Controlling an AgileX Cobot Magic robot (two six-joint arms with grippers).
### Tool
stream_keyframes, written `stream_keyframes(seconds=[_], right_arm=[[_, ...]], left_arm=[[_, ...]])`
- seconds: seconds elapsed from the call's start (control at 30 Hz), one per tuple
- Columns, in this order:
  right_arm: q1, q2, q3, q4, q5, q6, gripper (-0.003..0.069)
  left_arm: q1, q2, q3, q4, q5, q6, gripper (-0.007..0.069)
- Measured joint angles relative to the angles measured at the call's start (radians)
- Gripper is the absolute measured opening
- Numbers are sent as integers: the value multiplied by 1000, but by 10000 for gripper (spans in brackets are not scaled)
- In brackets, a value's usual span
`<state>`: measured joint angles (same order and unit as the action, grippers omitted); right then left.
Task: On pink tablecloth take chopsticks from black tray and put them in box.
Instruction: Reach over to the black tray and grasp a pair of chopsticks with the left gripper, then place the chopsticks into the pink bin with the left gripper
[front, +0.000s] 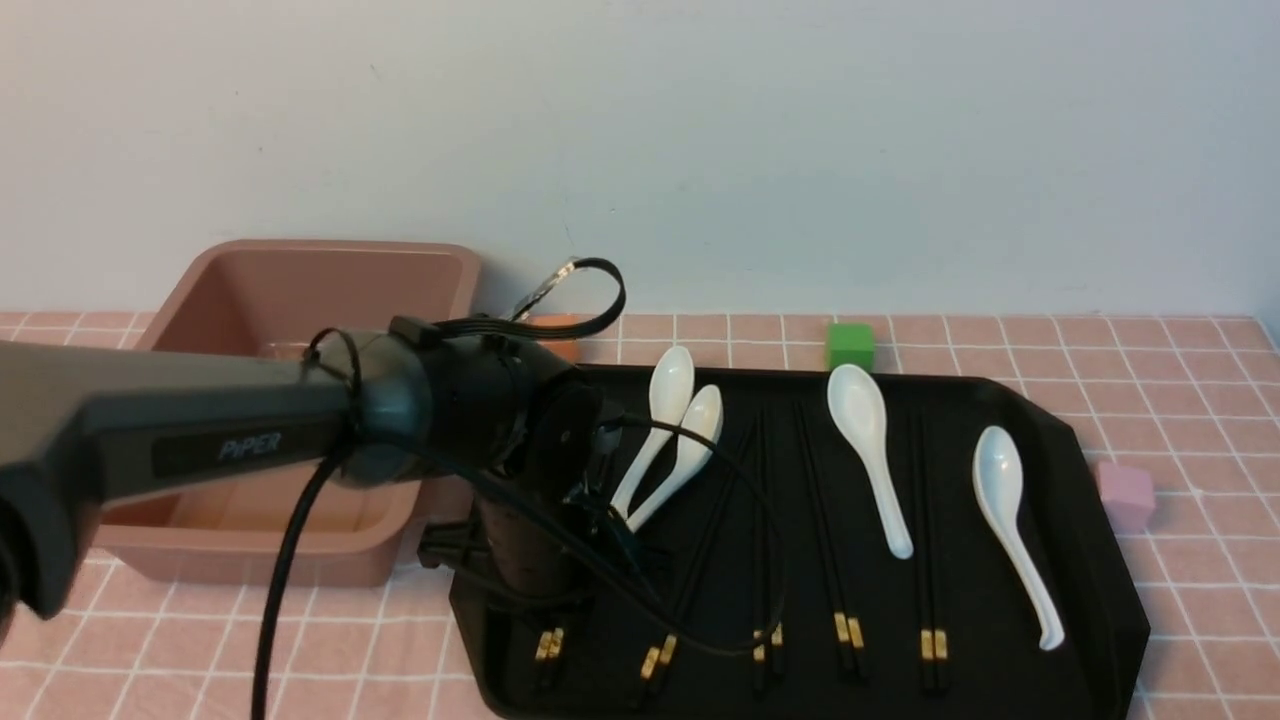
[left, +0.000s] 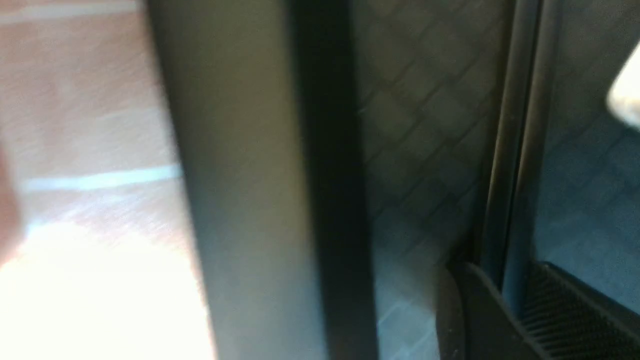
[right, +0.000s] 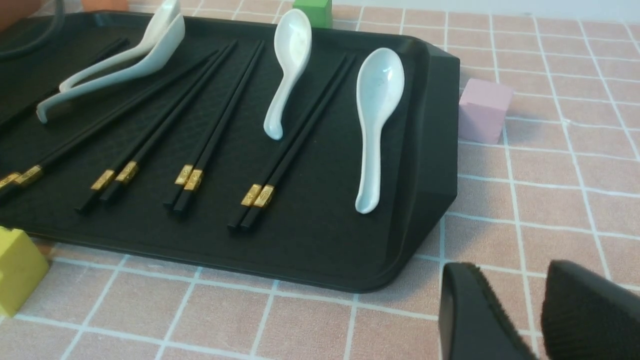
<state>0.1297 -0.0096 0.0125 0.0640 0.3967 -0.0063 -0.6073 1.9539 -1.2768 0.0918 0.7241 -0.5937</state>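
1. I see the black tray (front: 1090, 580) lying on the pink tablecloth (front: 1200, 420), with the box (front: 330, 290) just beside its left far corner
2. The chopsticks (front: 848, 630) lie in five pairs on the tray floor, gold bands towards me; none is in the box
3. The left arm (front: 200, 440) crosses above the box opening and drops its wrist onto the leftmost pair (front: 548, 645), close to the tray's left rim
4. In the left wrist view the left gripper (left: 515, 300) has its jaws drawn in on that pair: the two sticks run between the pads (left: 565, 320), and I read this as a pinch, though the picture is blurred
5. Obstructions near the grip: two overlapping white spoons (front: 685, 425) lie just right of the wrist, handles ending beside it, and the arm's cable (front: 780, 570) loops across the second and third pairs
6. Two more spoons, one (front: 865, 440) between the fourth and fifth pairs and one (front: 1005, 500) beyond the fifth, lie apart from the grip
7. Cubes stand on the cloth around the tray: green (front: 850, 345) behind it, pink (front: 1125, 495) off its right edge, yellow (right: 17, 270) by its near edge
8. The right gripper (right: 515, 285) hangs over bare cloth beside the tray's right near corner, jaws slightly apart, holding nothing
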Motion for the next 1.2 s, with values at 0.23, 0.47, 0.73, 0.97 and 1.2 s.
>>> stream_keyframes(seconds=[0.23,0.47,0.73,0.97,1.2], right_arm=[[0,0,0,0,0,0,240],[0,0,0,0,0,0,240],[0,0,0,0,0,0,240],[0,0,0,0,0,0,240],[0,0,0,0,0,0,240]], left_arm=[[0,-241,2,14,34,16,124],[40,-443,2,159,133,21,124],[282,-380,9,216,205,128,124],[356,-258,10,172,114,151,124],[357,-181,10,200,79,144,124]])
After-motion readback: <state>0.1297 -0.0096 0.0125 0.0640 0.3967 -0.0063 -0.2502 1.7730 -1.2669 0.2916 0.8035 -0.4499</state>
